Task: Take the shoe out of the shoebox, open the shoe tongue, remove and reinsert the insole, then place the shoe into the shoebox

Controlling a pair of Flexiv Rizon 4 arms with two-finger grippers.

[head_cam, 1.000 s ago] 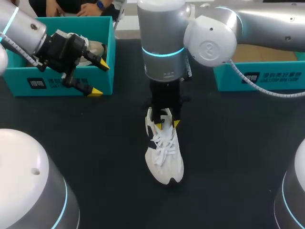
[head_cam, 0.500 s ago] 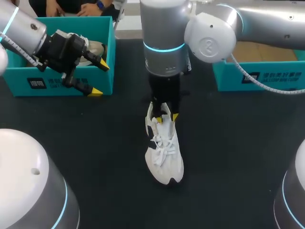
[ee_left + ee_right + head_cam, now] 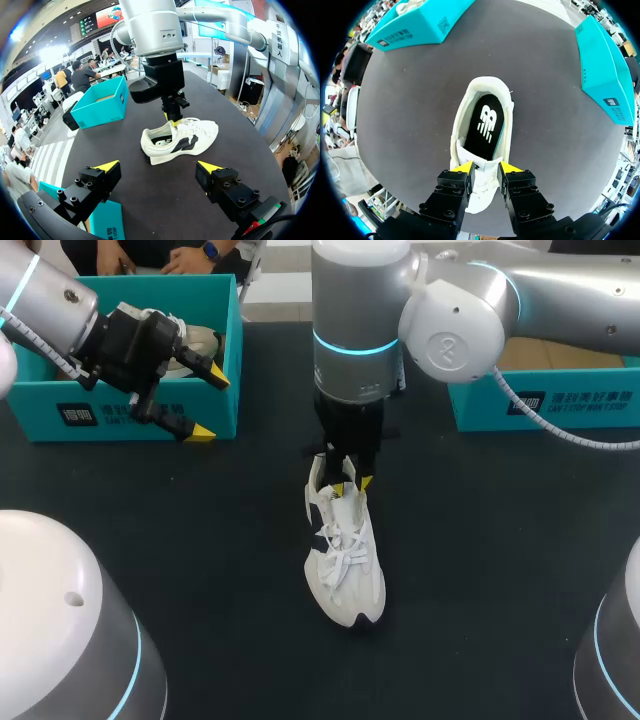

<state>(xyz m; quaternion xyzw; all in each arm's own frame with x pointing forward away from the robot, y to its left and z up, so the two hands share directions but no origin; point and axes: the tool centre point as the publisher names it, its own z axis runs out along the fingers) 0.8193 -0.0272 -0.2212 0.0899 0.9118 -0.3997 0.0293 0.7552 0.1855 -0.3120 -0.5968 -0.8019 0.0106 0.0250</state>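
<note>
**Head view.** A white lace-up sneaker of mesh and smooth panels [image 3: 345, 560] stands on its sole at the middle of the matte black table [image 3: 500, 590], with its toe toward the near edge. The right gripper [image 3: 352, 485] points straight down over the shoe's throat. The left gripper [image 3: 208, 403] hangs at the front wall of the open teal cardboard shoebox [image 3: 120, 418] in the far left corner. Its jaws are spread wide and hold nothing. A second teal cardboard box [image 3: 545, 405] sits at the far right edge.

**Left wrist view.** The shoe shows in profile, well ahead of the spread fingers. It has a thick moulded sole, dark side panels and a soft upper.

**Right wrist view.** The jaws are clenched on the top edge of the white padded tongue [image 3: 481, 162]. The smooth black insole [image 3: 487, 122] lies flat inside the rounded collar.

**Judgement.** The shoe is out of the box and the step in hand is opening the tongue. The next move calls for drawing the tongue toward the toe, gently, since the light shoe may tip or lift. After that, the insole's heel end needs pinching.
</note>
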